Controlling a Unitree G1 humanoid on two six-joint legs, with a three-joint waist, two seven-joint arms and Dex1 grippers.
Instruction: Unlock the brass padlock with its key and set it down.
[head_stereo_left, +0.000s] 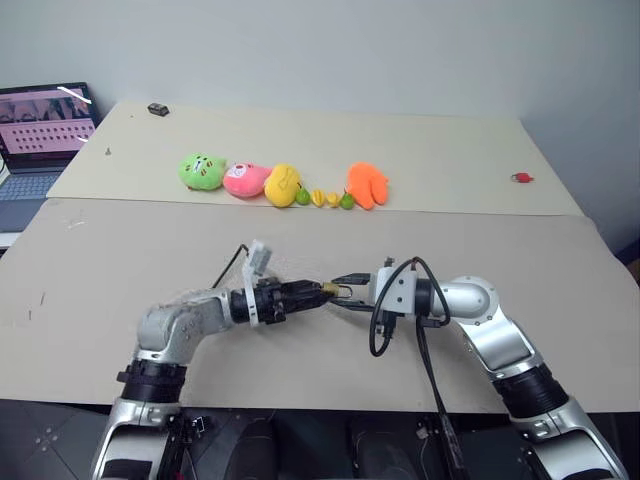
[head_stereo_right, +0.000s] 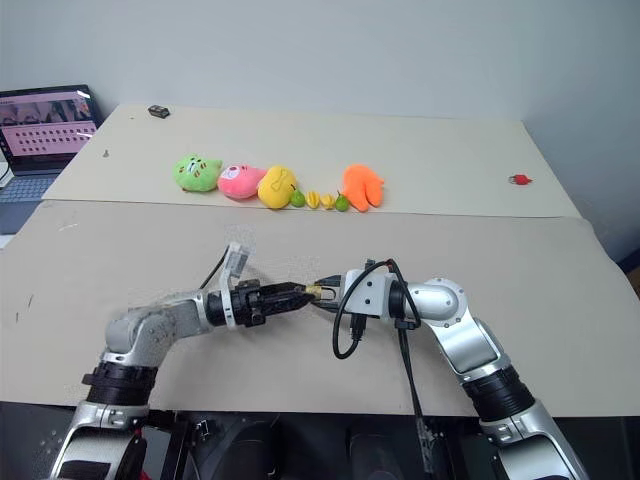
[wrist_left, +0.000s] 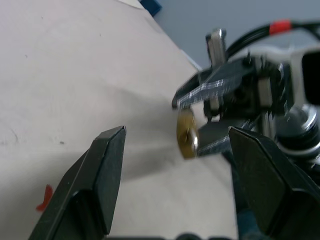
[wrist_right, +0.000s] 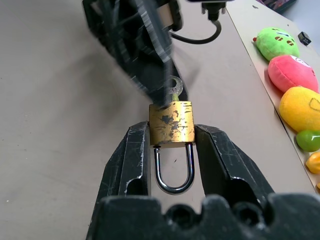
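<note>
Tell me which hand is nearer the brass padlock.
Right. The right hand clamps the brass padlock by its body between both fingers. The left hand sits just off it with fingers spread, beside the key in the lock.

Both eye views look down from the head over the counter (head_stereo_left: 300, 230), facing its far edge, so they share nearly everything. Each wrist cam sits really close, looking along its own fingers at the brass padlock (wrist_right: 172, 123), which both share.
</note>
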